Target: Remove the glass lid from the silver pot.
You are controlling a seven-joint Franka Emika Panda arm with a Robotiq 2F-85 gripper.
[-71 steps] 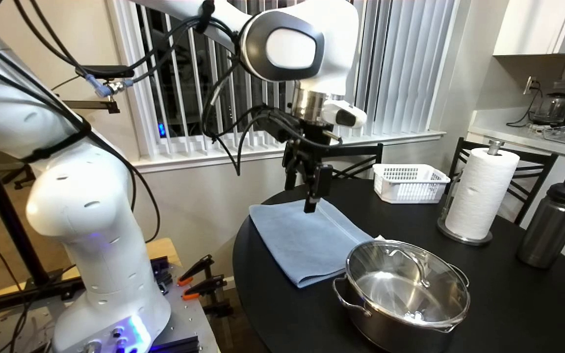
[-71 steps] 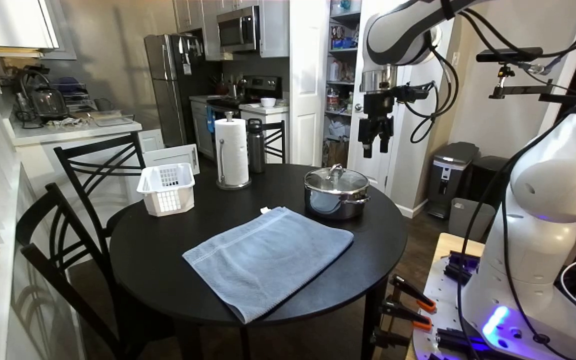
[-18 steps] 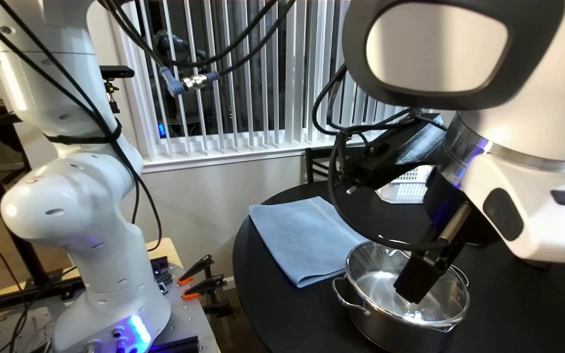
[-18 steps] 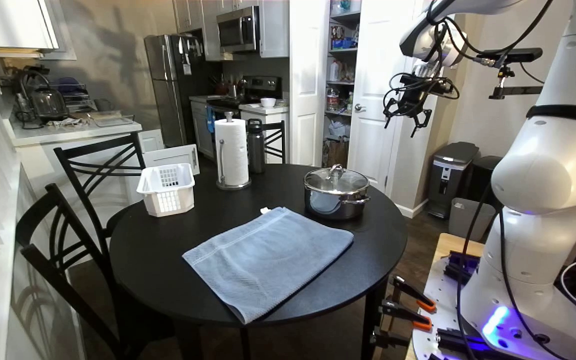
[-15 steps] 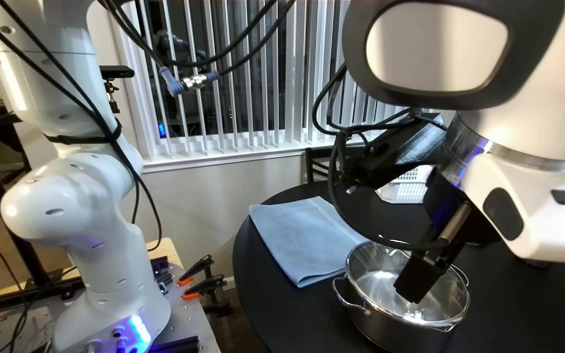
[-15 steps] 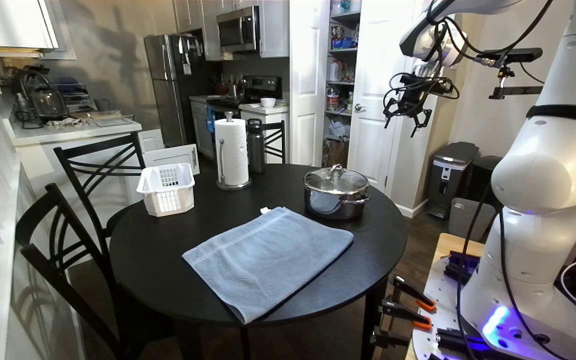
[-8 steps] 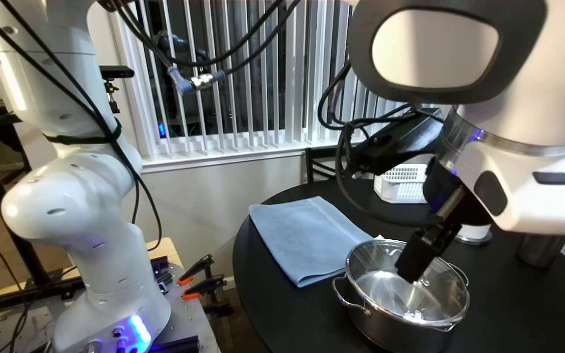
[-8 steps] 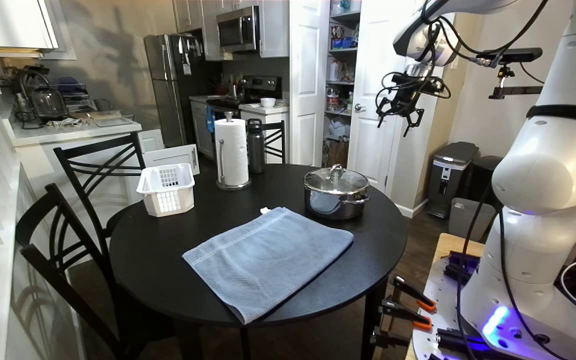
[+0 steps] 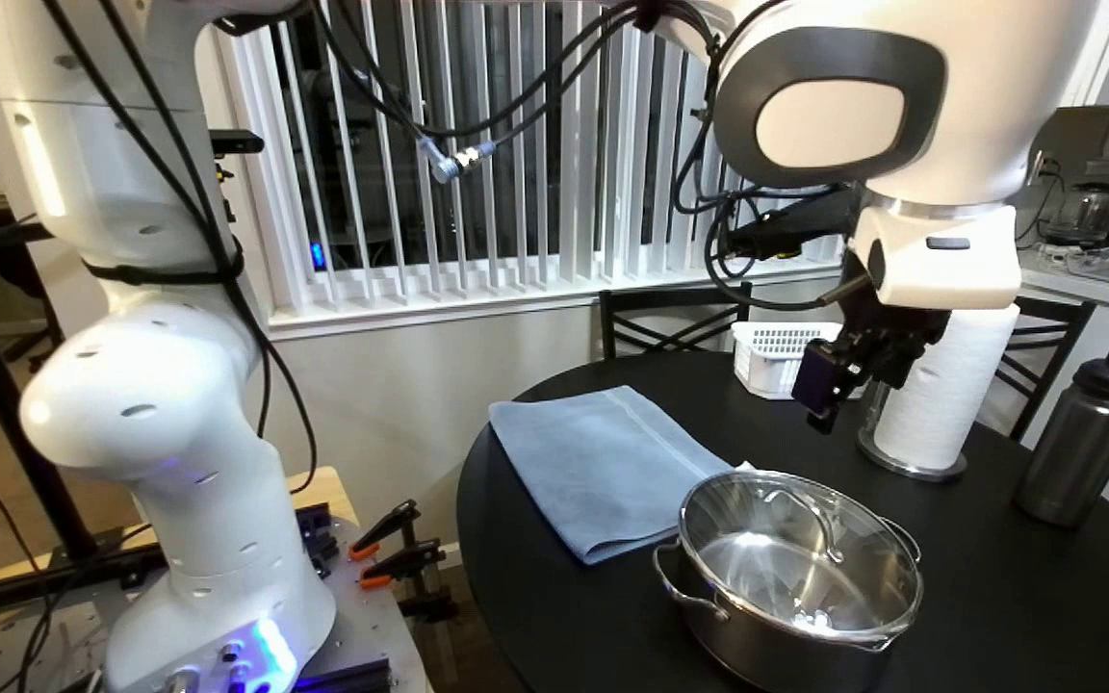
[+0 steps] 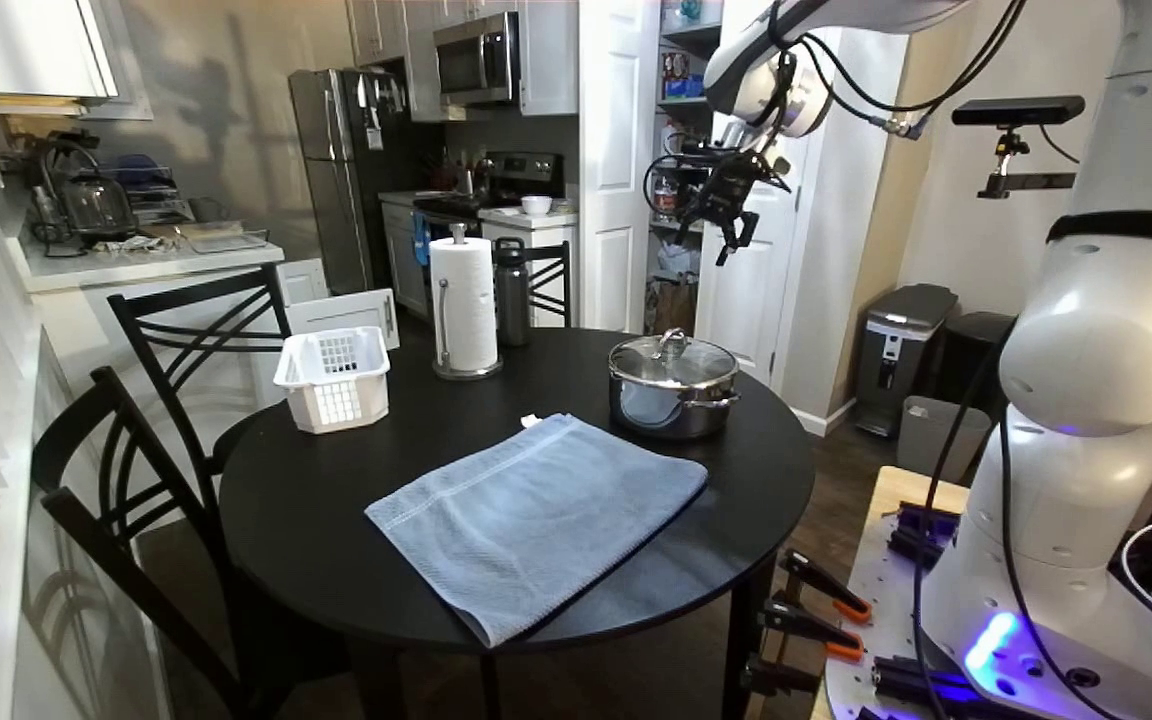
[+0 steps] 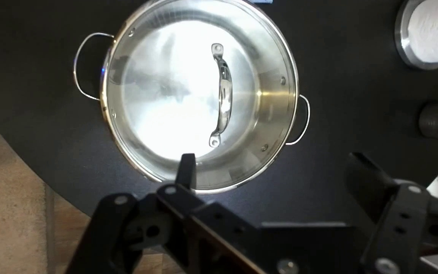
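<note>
Jaws wide apart, the end effector hangs above the black table, clear of the glass lid, which rests on the silver pot beside a folded blue cloth; a paper towel roll stands upright farther off.

The bench carries one pot, one lid, one towel, one basket, one paper roll and one bottle.

Finding open air between gripper and glass lid; noting obstacles well apart from it: paper towel roll, bottle.
</note>
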